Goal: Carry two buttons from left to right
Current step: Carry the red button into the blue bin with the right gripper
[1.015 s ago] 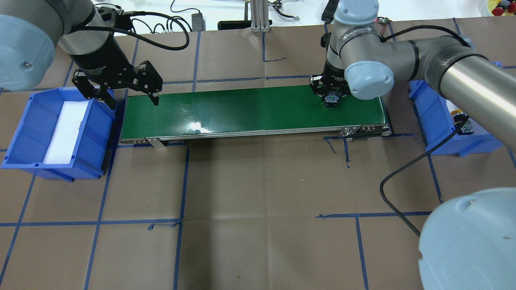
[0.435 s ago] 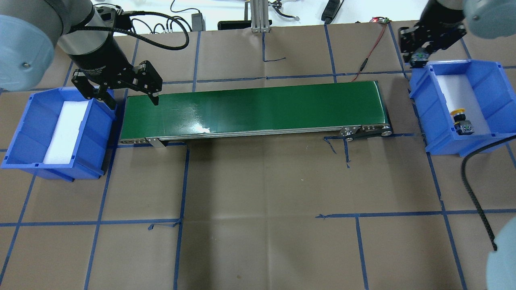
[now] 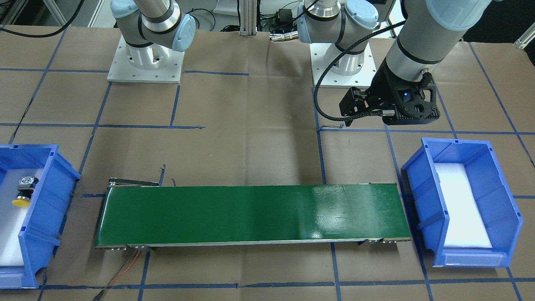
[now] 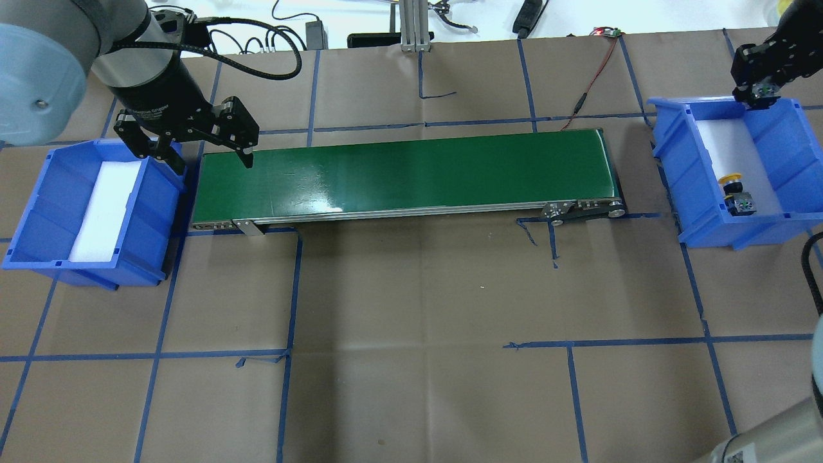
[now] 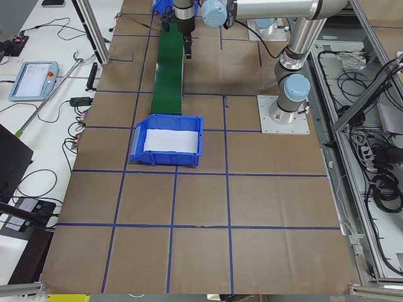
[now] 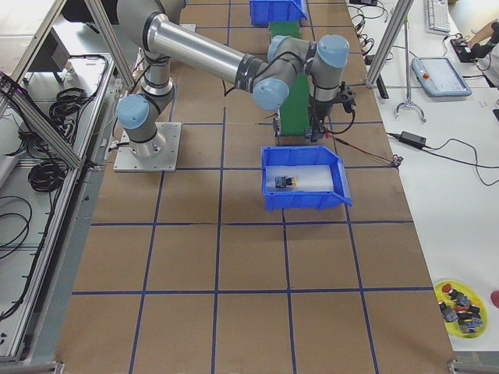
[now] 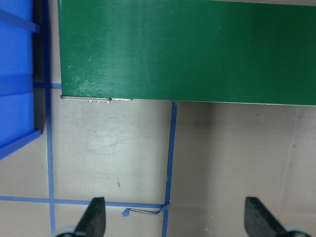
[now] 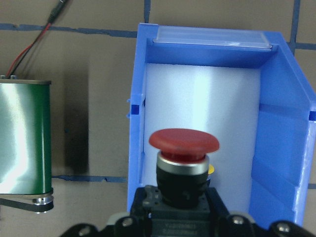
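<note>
My right gripper [image 4: 762, 95] is shut on the red-capped button [image 8: 183, 142] and holds it above the far end of the right blue bin [image 4: 681, 173]. The yellow-capped button [image 4: 732, 185] lies on the white foam in that bin; it also shows in the front-facing view [image 3: 21, 195] and the exterior right view [image 6: 282, 182]. My left gripper [image 4: 211, 161] is open and empty, hovering over the table just in front of the left end of the green conveyor belt [image 4: 411, 173], beside the left blue bin [image 4: 38, 212]. Its two fingertips [image 7: 96, 217] stand wide apart in the left wrist view.
The left bin holds only a white foam pad [image 4: 106, 209]. A red and black wire [image 4: 588, 87] runs from the conveyor's far right end. Blue tape lines cross the brown table. Cables and a metal post [image 4: 415, 26] lie along the far edge.
My right arm has carried the red button from the conveyor's right end across to above the far end of the right bin. My left arm has stayed still and open.
</note>
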